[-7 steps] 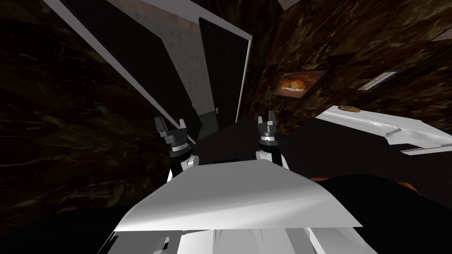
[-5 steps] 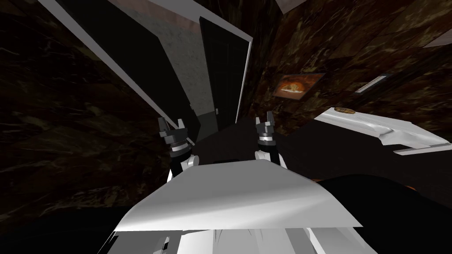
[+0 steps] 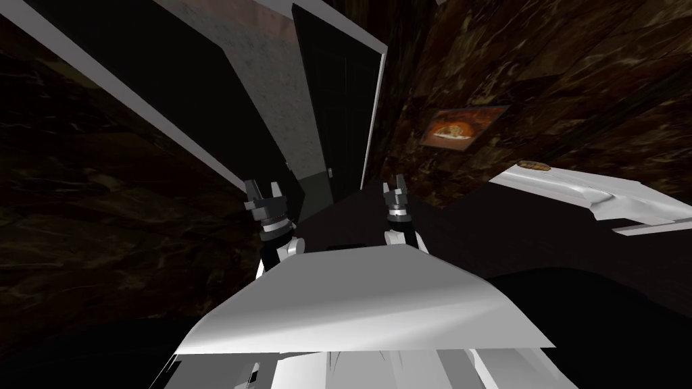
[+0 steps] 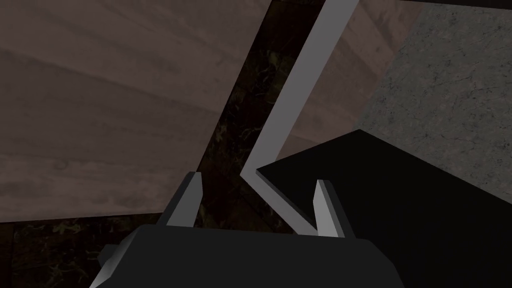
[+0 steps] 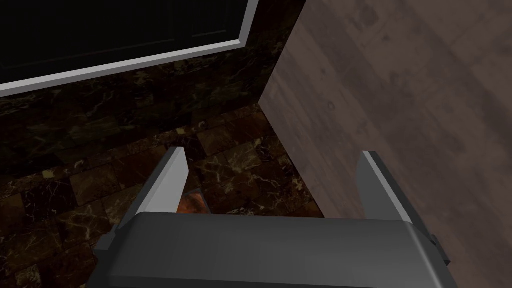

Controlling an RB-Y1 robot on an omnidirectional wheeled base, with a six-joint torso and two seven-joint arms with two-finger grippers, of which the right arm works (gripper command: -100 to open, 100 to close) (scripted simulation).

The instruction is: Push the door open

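- Your left gripper [image 3: 265,197] is up just ahead of the chest, left of centre. In its wrist view the fingers [image 4: 186,202] stand well apart with nothing between them.
- Your right gripper [image 3: 396,189] sits level with it to the right. Its fingers [image 5: 167,185] are spread wide and hold nothing.
- The door [image 3: 341,101], dark and panelled, stands farther off, ahead and between the two grippers. Neither gripper touches it.
- A pale grey frame [image 3: 374,115] runs along the door's right edge.
- Left of the door you see a speckled grey wall [image 3: 284,94], and left of that a black panel [image 3: 203,101]. I cannot tell whether that panel is a door leaf or a black area.
- A dark marble wall [image 3: 101,202] lies to the left.
- A framed picture [image 3: 463,127] hangs on the right wall, with a white counter [image 3: 574,186] at the far right.
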